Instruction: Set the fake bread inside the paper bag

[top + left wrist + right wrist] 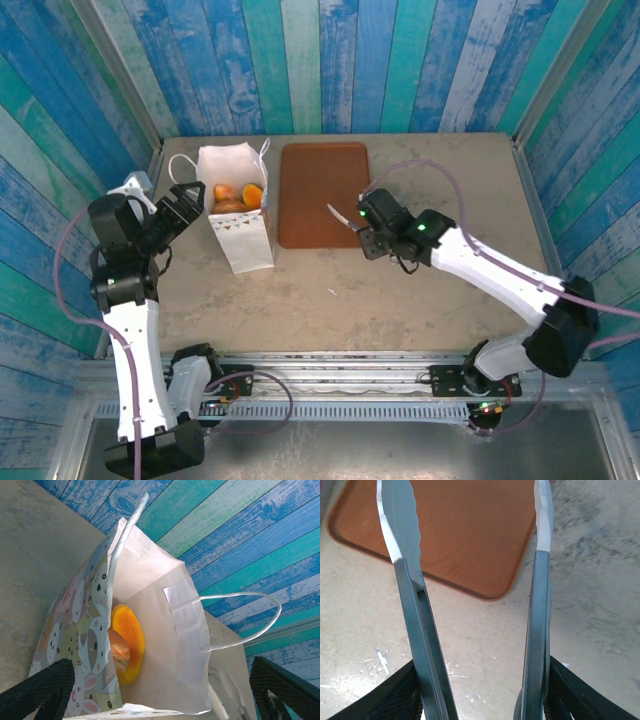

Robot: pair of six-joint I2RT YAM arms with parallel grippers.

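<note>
The white paper bag (pixel 238 225) stands open at the back left of the table, with a bunny print on one side (pixel 80 615). Fake bread (pixel 238 196) lies inside it: an orange-yellow piece (pixel 131 642) and a browner roll (pixel 119 652) against the bag's wall. My left gripper (pixel 187 205) is open at the bag's left side, and in the left wrist view its fingers (pixel 42 690) stand wide on either side of the bag's mouth. My right gripper (pixel 375 238) holds metal tongs (pixel 412 605). Their tips (pixel 340 215) are apart and empty over the tray's near corner.
A flat brown tray (pixel 322 193) lies right of the bag, and its corner (pixel 465 535) is under the tongs. Blue-green plank walls (pixel 350 60) close in the back and both sides. A loop handle (pixel 240 622) sticks out from the bag.
</note>
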